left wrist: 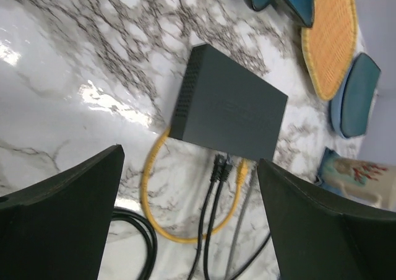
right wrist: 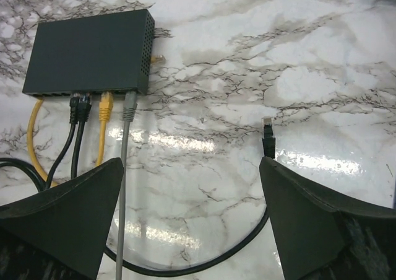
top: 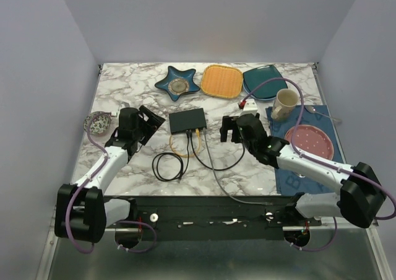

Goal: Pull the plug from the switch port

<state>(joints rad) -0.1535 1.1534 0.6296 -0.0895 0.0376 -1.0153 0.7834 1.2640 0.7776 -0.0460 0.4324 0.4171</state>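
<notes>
Right gripper (right wrist: 190,168) low over marble table (right wrist: 322,75), jaws wide apart, holding nothing; left gripper (left wrist: 190,156) the same. Black plug (right wrist: 268,136) lies loose just beside the right finger (well apart from the switch (right wrist: 86,48)). Farther off, switch mid-table, four cables (right wrist: 105,106) in its near edge.

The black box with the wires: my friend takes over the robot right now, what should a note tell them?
Left pincer: open, empty, pointing at the box.
Right pincer: open, empty, close to the loose plug.
The box lies flat in the middle of the table. The loose plug lies to its right, apart from it.
Done: nothing yet.
Left: steady the box and pull a plug from its port. Two black plugs, a yellow plug and a grey plug sit in the box.
</notes>
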